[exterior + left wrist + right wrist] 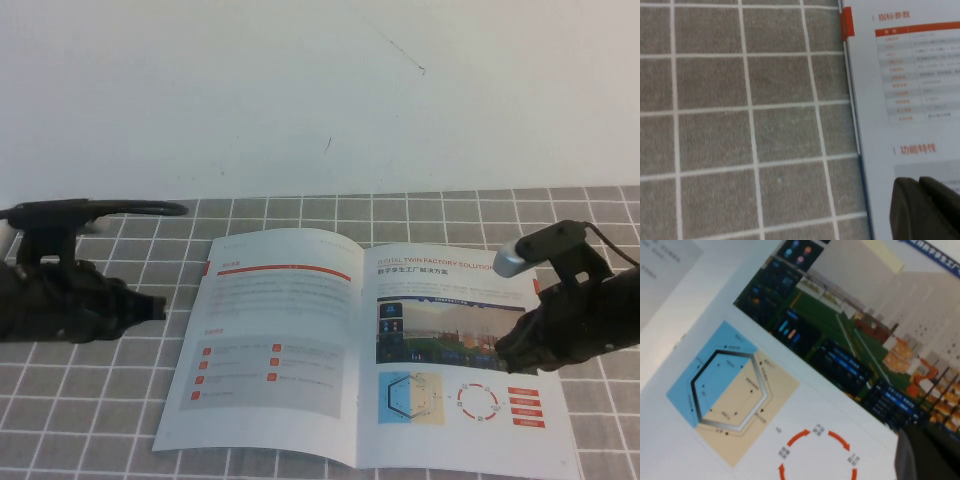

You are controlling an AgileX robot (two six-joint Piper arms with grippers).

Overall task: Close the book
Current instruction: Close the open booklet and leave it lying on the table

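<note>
Item: book [345, 345]. Open, lying flat at centre of the grey checked cloth [100, 400], spine running 12 to 6 o'clock.
- left page [270, 340]: printed text under an orange bar [280, 270], small orange markers lower down.
- right page [440, 445]: dark photo panel [435, 330]; below it a hexagon diagram [410, 392] on blue and tan, with a red ring [480, 400] at its 3 o'clock.

Item: left gripper [150, 306]. Placed at 9 o'clock of the book, low over the cloth, pointing toward 3 o'clock. Near the outer edge of the left page but apart from it in the high view. Open or closed: cannot tell.

Item: right gripper [512, 352]. Placed at 3 o'clock of the book, over the outer edge of the right page, just beside the photo panel. Contact with the paper: cannot tell. Open or closed: cannot tell.

Item: white wall [300, 90]. At 12 o'clock, behind the cloth.
</note>
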